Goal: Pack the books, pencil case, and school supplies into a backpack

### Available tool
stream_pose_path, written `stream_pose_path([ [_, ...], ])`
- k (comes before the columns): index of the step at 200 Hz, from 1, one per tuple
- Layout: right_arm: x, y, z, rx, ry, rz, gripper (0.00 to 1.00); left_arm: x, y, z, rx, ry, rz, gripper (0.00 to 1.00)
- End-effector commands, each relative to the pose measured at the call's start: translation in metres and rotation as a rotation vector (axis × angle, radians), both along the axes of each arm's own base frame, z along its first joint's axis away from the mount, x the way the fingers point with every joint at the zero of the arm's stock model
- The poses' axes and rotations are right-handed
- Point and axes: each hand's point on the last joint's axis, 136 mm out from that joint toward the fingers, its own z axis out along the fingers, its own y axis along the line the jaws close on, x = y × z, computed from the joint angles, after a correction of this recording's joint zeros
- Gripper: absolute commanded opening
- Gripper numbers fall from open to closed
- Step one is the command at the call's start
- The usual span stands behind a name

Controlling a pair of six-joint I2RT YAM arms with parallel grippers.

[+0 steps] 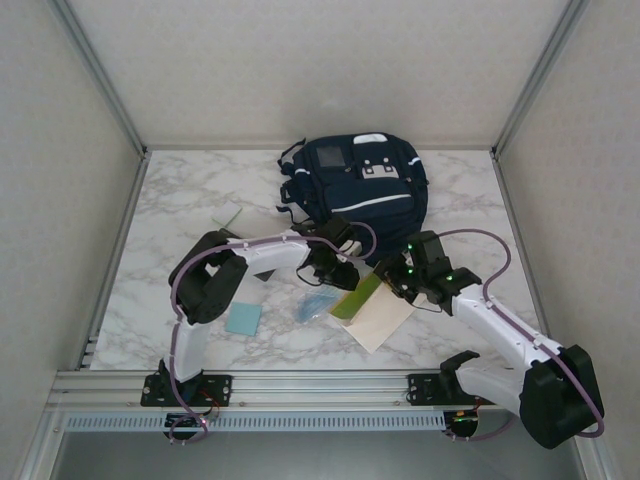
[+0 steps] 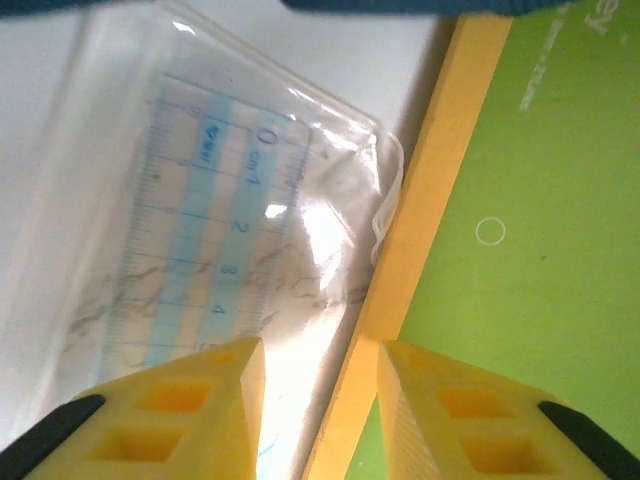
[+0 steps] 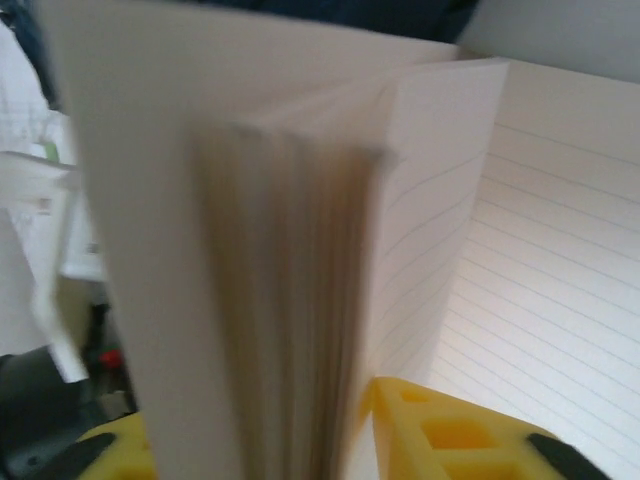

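**Right gripper clamped on notebook pages, left gripper part-open over packet edge**

Leftmost: light-blue square pad point(image 1: 243, 318), flat on marble table point(image 1: 150, 230), just beside left arm point(image 1: 215, 275).

Next right: clear plastic packet point(image 1: 315, 305), flat on table, apart from pad. Blue ruler point(image 2: 215, 230) readable inside it in left wrist view.

Left gripper point(image 1: 338, 272) low over table centre. Yellow fingers point(image 2: 200, 410) apart with a narrow gap, nothing pinched between them. Gap sits above packet's right edge and an orange-yellow strip point(image 2: 425, 200). Packet edge touching or overlapping that strip.

Back centre, beyond both grippers: navy backpack point(image 1: 355, 185), front with grey patch toward overhead camera.

Strip runs along left edge of lime-green notebook point(image 1: 357, 297) cover. Cannot tell whether it is a second book underneath or part of the notebook.

Notebook open just right of packet, green cover tilted up, cream lined pages point(image 1: 385, 320) spread toward near edge.

Right gripper point(image 1: 393, 283) at notebook's far side, closed on a thick bundle of pages standing upright between its fingers point(image 3: 450, 440).

Pad, packet and notebook all outside backpack, on table in front of it.
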Motion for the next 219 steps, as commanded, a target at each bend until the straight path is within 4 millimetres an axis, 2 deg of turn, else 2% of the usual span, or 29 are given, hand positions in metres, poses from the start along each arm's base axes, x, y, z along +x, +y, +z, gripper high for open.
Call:
stream_pose_path([
  [1, -0.007, -0.003, -0.007, -0.030, 0.036, 0.001, 0.20, 0.014, 0.001, 0.024, -0.036, -0.057, 0.046, 0.35],
  [26, -0.010, -0.011, 0.004, -0.064, 0.016, 0.006, 0.00, 0.025, 0.008, 0.037, -0.076, -0.061, 0.104, 0.40],
  [57, -0.011, -0.015, 0.029, -0.071, -0.044, 0.033, 0.00, 0.053, 0.019, 0.072, -0.170, -0.103, 0.192, 0.46],
  [75, -0.004, -0.008, 0.058, -0.034, -0.128, 0.104, 0.00, 0.069, 0.026, 0.097, -0.246, -0.135, 0.236, 0.50],
  [112, 0.009, 0.018, 0.139, 0.039, -0.311, 0.357, 0.00, 0.095, 0.036, 0.138, -0.462, -0.134, 0.302, 0.64],
  [115, 0.010, 0.020, 0.146, 0.046, -0.325, 0.377, 0.00, 0.096, 0.036, 0.141, -0.481, -0.132, 0.304, 0.68],
  [123, 0.012, 0.025, 0.161, 0.061, -0.356, 0.420, 0.00, 0.100, 0.036, 0.150, -0.534, -0.126, 0.308, 0.73],
  [156, 0.028, 0.044, 0.214, 0.147, -0.526, 0.529, 0.00, 0.104, 0.030, 0.174, -0.727, -0.091, 0.301, 0.75],
  [175, 0.043, 0.051, 0.227, 0.179, -0.586, 0.547, 0.00, 0.102, 0.028, 0.187, -0.825, -0.078, 0.294, 0.75],
  [219, 0.071, 0.052, 0.215, 0.173, -0.598, 0.519, 0.00, 0.107, 0.047, 0.200, -0.888, -0.108, 0.348, 0.74],
])
